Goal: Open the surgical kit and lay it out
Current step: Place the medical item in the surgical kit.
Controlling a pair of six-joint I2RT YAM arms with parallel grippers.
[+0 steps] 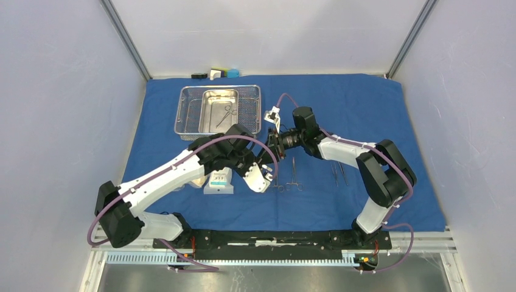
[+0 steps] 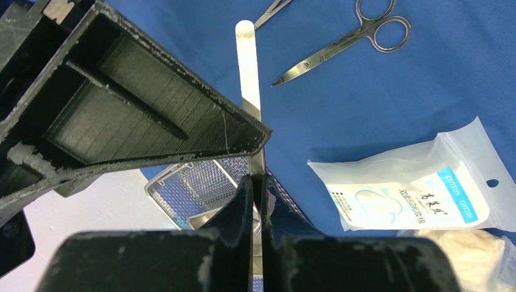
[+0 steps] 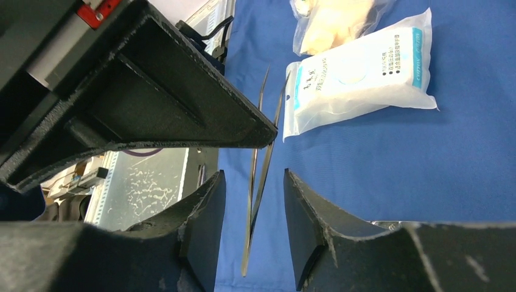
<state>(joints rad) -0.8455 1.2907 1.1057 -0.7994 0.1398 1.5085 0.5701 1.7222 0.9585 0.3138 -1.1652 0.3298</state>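
Observation:
The blue cloth wrap (image 1: 365,109) lies spread flat over the table. On its far left stands the wire-mesh basket (image 1: 185,112) with the steel pan (image 1: 220,108) inside, and scissors (image 1: 226,114) lie in the pan. My left gripper (image 1: 250,157) (image 2: 257,182) is shut on flat steel tweezers (image 2: 246,67), held above the cloth. My right gripper (image 1: 272,148) (image 3: 254,182) meets it from the right. Its jaws straddle the tweezers' two blades (image 3: 261,152), with a gap on each side. White packets (image 1: 219,180) (image 2: 414,194) (image 3: 359,73) lie on the cloth under the left arm.
Slim steel instruments lie in two groups on the cloth, one (image 1: 291,176) at the centre and one (image 1: 338,171) to its right. Scissors (image 2: 347,42) show in the left wrist view. Small coloured blocks (image 1: 219,73) sit beyond the cloth's far edge. Walls close in both sides.

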